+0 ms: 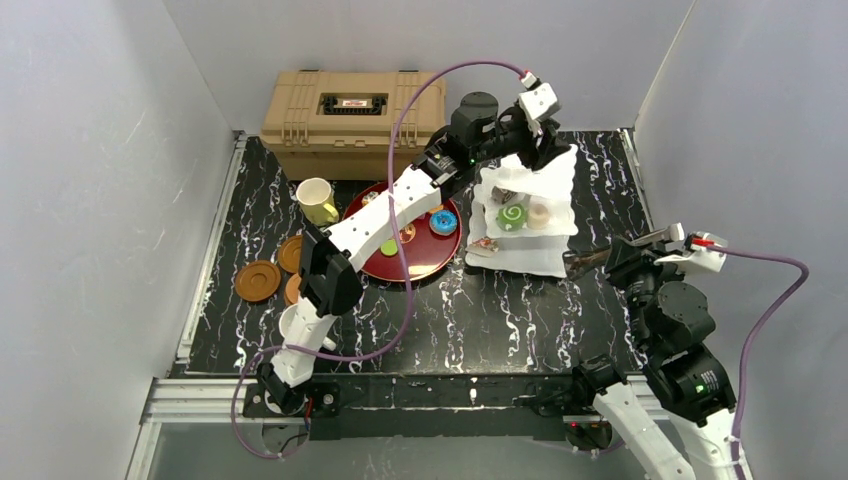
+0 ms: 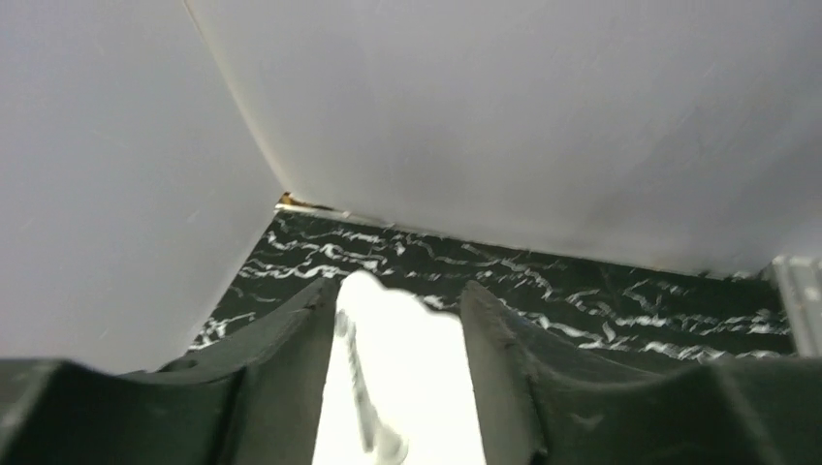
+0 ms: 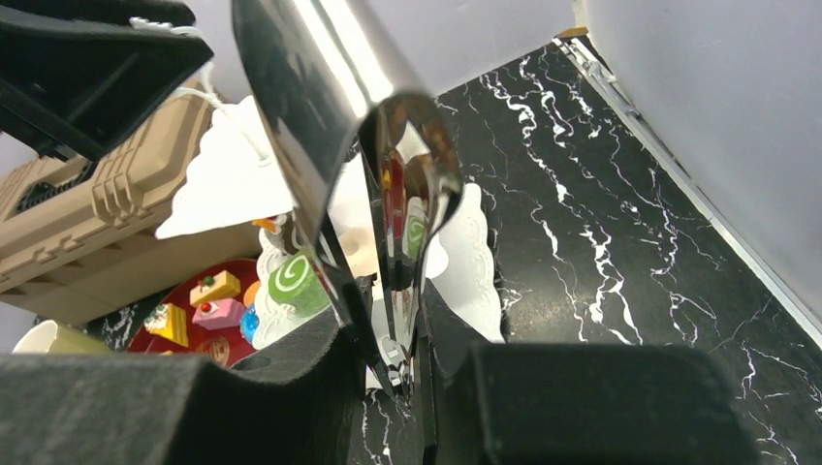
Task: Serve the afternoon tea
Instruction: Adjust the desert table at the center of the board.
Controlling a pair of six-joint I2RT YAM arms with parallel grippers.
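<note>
Top external | three-tier stand on desk, just right of dark-red tray; green swirl cake on middle tier | left gripper released, fingers astride stand's metal rod | right gripper clenched on steel tongs, right of stand

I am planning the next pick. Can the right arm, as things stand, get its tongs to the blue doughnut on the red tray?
Probably not directly. The stand rises between the right gripper with its tongs and the blue doughnut, and the left arm lies across the tray beside it.
</note>
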